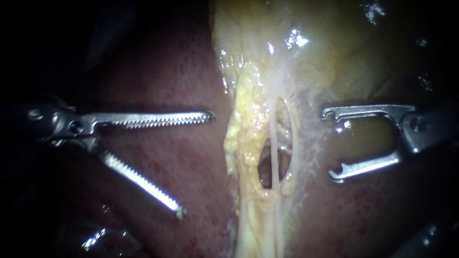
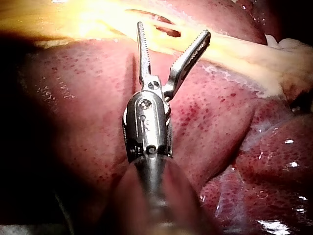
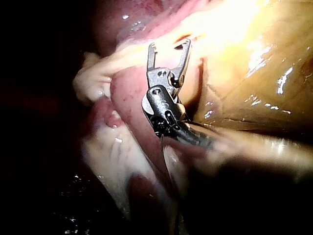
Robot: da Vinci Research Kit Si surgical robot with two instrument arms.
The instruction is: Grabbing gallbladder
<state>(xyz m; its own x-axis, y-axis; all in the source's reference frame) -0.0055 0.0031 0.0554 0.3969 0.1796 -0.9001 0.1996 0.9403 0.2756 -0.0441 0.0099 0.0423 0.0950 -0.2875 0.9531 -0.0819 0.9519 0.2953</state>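
My left instrument [image 1: 196,163] and right instrument [image 1: 330,145]: jaws spread, gripping nothing. Hazard: left jaws closing short would pinch liver [image 1: 158,81] or tubes [image 1: 273,138], not gallbladder [image 1: 344,62].

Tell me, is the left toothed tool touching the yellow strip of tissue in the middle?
Apart. In the endoscope view, bare red liver shows between the open jaws of the left instrument and the yellow tissue strip.
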